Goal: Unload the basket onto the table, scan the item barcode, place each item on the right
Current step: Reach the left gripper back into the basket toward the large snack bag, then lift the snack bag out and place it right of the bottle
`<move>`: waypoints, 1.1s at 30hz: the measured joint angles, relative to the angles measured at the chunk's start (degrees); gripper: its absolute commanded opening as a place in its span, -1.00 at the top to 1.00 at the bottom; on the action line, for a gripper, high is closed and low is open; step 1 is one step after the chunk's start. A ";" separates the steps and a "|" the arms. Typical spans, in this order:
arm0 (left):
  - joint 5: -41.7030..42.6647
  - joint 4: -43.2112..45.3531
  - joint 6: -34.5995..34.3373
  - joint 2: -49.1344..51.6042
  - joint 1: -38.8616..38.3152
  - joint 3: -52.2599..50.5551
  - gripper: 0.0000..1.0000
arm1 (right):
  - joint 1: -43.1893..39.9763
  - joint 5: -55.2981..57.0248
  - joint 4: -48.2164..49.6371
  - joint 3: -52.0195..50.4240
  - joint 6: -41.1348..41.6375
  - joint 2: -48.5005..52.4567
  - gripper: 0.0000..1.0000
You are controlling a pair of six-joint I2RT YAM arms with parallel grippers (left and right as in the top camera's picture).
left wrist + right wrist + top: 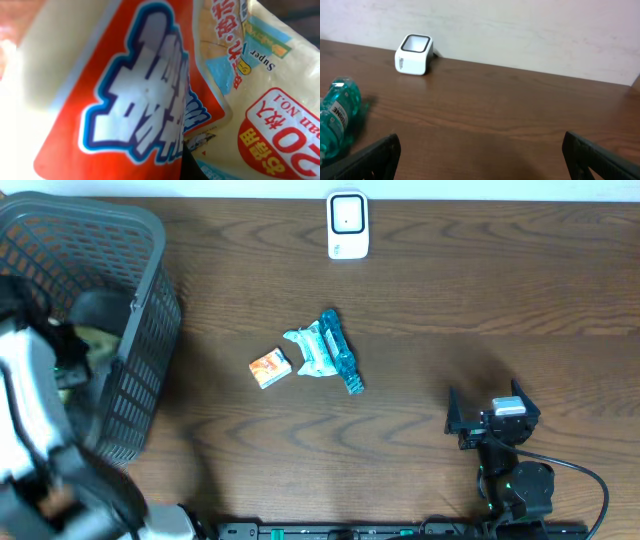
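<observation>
Where the left arm (pixel 30 395) reaches down into the grey plastic basket (pixel 150 290) at the left end of the worktop (pixel 450 310), the left pincer (pixel 72 348) is moving fast, well above the level of the worktop. One of its black fingertips is in sight. It is clenched, though whether anything is caught in it cannot be told. Its wrist camera is pressed right up against an orange-red packet (pixel 125 100) with large blue-edged white lettering. Another part of the same packet is cream, printed with red Japanese characters. No barcode shows on it.

The white barcode scanner (pixel 348 225) stands upright at the far edge of the worktop, well apart from the basket. Near the middle lie a small orange box (pixel 270 367) and a teal mouthwash bottle (pixel 335 350) on its side. A pale crumpled wrapper (pixel 305 352) lies between them, touching the bottle.

The right pincer (pixel 492 412) hovers at the near right, released, with its black fingers (pixel 375 155) spread wide and nothing between them. It faces the scanner across bare wood.
</observation>
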 measured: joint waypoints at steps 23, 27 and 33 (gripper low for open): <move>25.51 6.40 32.33 -33.46 -31.17 0.59 0.86 | -0.02 0.00 0.02 0.00 0.00 0.00 -0.98; 25.62 4.68 41.07 -29.03 -44.22 -0.57 0.85 | -0.02 0.00 0.02 0.00 0.00 0.00 -0.98; 18.69 2.01 46.03 -17.29 -58.86 -2.21 0.86 | -0.02 0.00 0.00 0.00 0.00 0.00 -0.98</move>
